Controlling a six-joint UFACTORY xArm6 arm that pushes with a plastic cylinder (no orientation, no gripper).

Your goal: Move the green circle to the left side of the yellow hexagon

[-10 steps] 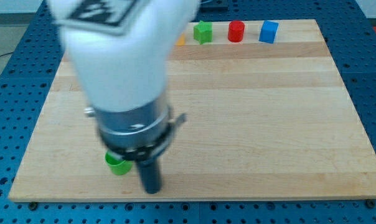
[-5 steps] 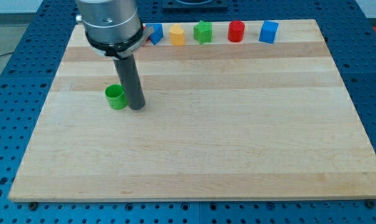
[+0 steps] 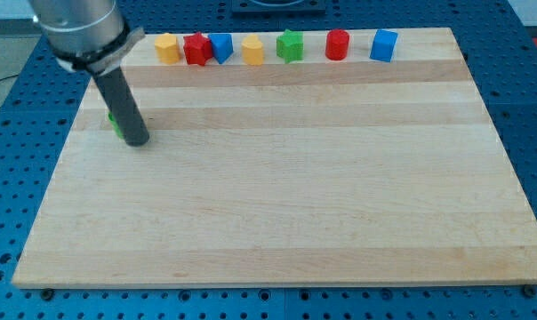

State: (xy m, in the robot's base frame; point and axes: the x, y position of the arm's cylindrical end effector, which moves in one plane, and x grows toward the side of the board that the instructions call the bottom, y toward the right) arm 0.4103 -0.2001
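Note:
The green circle [image 3: 114, 124] is almost wholly hidden behind my rod; only a green sliver shows at the rod's left edge, near the board's left side. My tip [image 3: 137, 141] rests on the board just right of and below that sliver, touching or nearly touching it. A yellow hexagon-like block [image 3: 166, 48] sits at the left end of the top row, up and to the right of the tip. A second yellow block [image 3: 252, 51] sits further right in the same row.
Along the top edge of the wooden board [image 3: 340, 196] there are also a red block [image 3: 196, 49], a blue block [image 3: 220, 46], a green star [image 3: 290, 45], a red cylinder [image 3: 338, 44] and a blue cube [image 3: 384, 44].
The rod has moved from the board's bottom up and then to the left. The green circle has gone with it, further left, and is now mostly hidden behind the rod.

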